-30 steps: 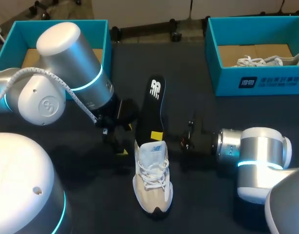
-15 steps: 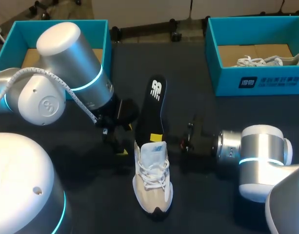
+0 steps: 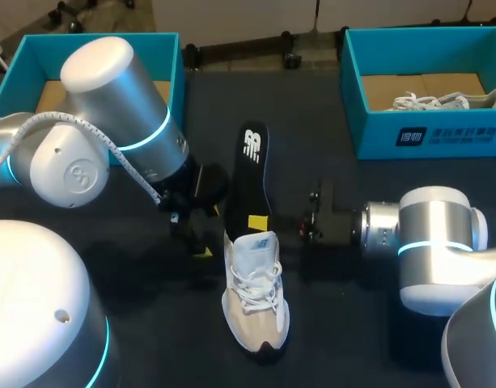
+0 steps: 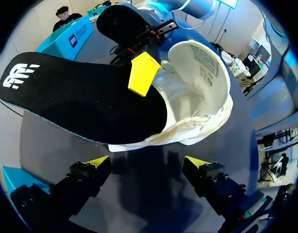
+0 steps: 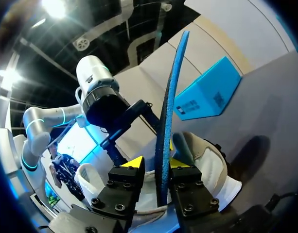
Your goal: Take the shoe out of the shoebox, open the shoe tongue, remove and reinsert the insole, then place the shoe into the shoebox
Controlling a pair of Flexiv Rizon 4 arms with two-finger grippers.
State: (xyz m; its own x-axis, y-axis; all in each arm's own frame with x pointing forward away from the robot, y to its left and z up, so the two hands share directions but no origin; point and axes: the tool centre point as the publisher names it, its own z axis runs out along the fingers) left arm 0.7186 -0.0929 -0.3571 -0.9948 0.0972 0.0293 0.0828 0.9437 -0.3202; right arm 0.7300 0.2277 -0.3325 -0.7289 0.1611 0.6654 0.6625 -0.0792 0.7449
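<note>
A white and beige shoe [image 3: 256,295] lies on the dark table, toe toward me. Its black insole [image 3: 252,174] sticks out of the heel opening, pointing away. My right gripper [image 3: 260,224] comes in from the right at the shoe's collar. In the right wrist view the insole [image 5: 164,126] stands edge-on between the fingers of my right gripper [image 5: 157,162]; a gap shows on one side, so it is open. My left gripper [image 4: 148,162] is open just left of the shoe [image 4: 197,97], nothing between its tips. In the head view my left gripper [image 3: 201,242] shows beside its wrist.
A teal shoebox [image 3: 13,77] stands at the back left, partly behind my left arm. Another teal shoebox [image 3: 430,133] at the back right holds a second white shoe [image 3: 450,101]. Dark table stretches between the boxes beyond the insole.
My right gripper's fingers have parted around the insole. The insole's free end has swung slightly to the left. My left arm has stayed put.
</note>
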